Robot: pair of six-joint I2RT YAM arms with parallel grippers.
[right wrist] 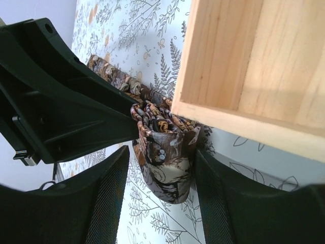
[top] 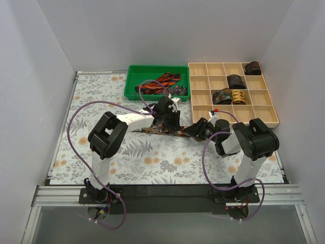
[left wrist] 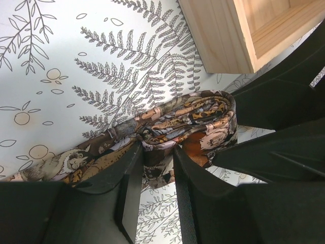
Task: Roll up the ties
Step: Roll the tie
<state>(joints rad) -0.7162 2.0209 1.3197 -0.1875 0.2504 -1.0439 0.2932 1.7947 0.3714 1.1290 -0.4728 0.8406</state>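
A dark tie with a brown-gold print lies on the floral cloth mid-table. Its right end is wound into a loose coil beside the corner of the wooden organizer. My left gripper is shut on a fold of this tie just behind the coil, and the tail trails off to the left. My right gripper stands open around the coil. Its right finger touches the fabric, while a gap remains at the left finger. In the top view the left gripper and the right gripper sit close together.
The wooden organizer at the back right holds several rolled ties, one of them in the second row. A green bin behind holds a red-black striped tie. Purple cables loop off both arms.
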